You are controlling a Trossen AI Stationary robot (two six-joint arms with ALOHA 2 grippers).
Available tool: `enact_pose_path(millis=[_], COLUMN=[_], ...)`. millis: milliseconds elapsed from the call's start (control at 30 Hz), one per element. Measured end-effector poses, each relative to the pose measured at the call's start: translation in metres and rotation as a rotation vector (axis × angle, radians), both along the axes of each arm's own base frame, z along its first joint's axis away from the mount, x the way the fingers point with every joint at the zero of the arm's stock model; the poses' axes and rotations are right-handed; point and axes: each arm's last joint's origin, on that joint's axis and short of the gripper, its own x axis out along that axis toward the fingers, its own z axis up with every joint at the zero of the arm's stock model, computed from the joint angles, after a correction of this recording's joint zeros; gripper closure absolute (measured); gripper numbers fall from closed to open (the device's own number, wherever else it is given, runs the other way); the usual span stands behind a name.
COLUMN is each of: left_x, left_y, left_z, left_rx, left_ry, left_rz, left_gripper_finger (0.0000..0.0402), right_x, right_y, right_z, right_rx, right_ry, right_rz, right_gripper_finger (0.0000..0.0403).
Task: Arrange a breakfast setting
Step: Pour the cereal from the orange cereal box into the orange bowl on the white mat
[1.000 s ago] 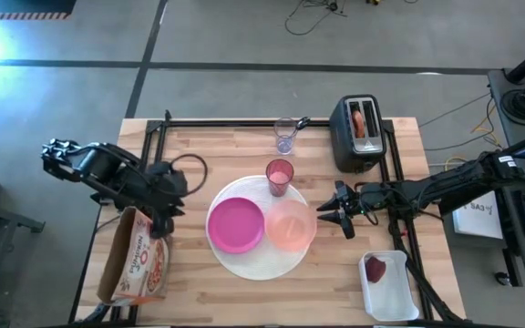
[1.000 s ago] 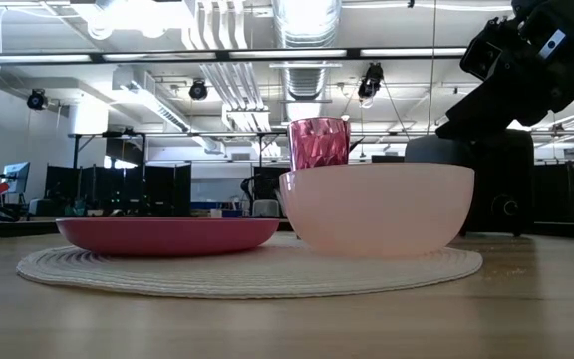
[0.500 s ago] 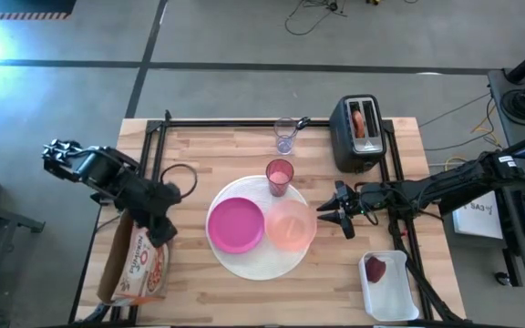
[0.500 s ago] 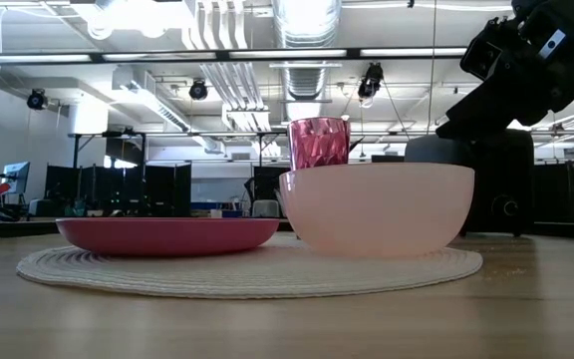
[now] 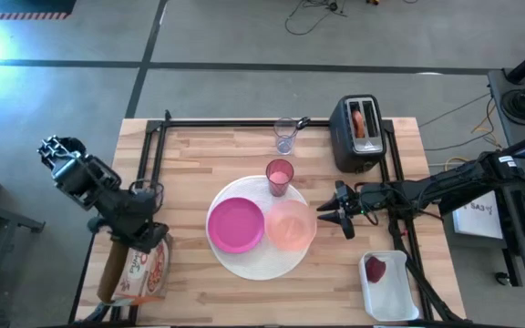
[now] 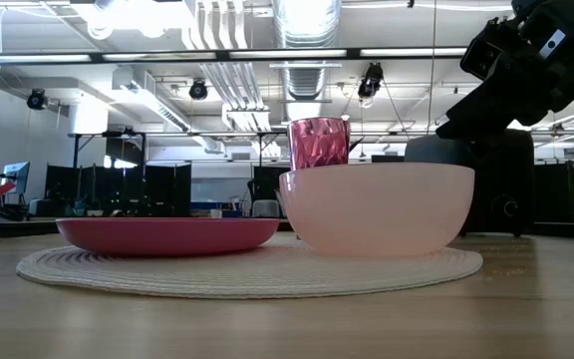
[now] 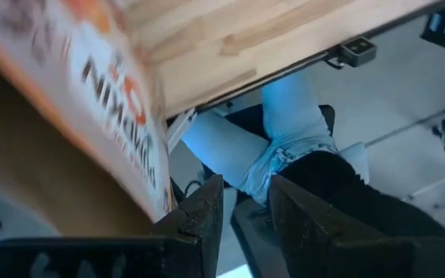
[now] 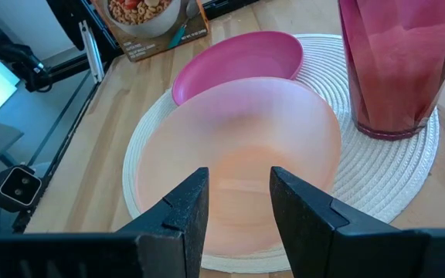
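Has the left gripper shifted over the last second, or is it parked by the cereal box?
Yes. In the high view the left gripper has swung away from the white placemat toward the table's left front edge, over the cereal box.

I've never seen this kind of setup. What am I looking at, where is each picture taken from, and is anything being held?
This is a robot with two dark arms working at a wooden table. Each arm ends in a two-finger end effector. One picture looks straight down, one looks level across the tabletop, and two come from cameras on the arms' wrists.

On a large white round mat sit a smaller magenta plate and a translucent peach bowl. A pink tumbler stands at its edge. Farther back are a clear glass and a black toaster. A white tray holds a dark-red fruit.

The right end effector hangs open beside the bowl, holding nothing. The left end effector is at the top of a cardboard cereal box. Whether it grips the box is unclear.
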Motion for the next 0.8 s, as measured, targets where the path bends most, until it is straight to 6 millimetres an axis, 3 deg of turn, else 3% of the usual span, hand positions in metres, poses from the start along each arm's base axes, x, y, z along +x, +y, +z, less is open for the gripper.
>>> enact_pose_path(millis=[367, 600, 800], left_x=[-0.023, -0.021, -0.019], left_y=[-0.029, -0.042, -0.044], left_z=[-0.008, -0.041, -0.064], left_rx=[-0.034, 0.049, 0.126], left_ry=[0.229, 0.364, 0.376], left_rz=[0.133, 0.084, 0.002], left_gripper_finger=[0.0310, 0.0310, 0.0310], right_x=[0.000, 0.000, 0.000], right_y=[0.000, 0.000, 0.000], right_z=[0.000, 0.000, 0.000], right_rx=[0.000, 0.000, 0.000], right_ry=[0.000, 0.000, 0.000], right_rz=[0.000, 0.000, 0.000], right_gripper_finger=[0.0275, 0.0275, 0.0275])
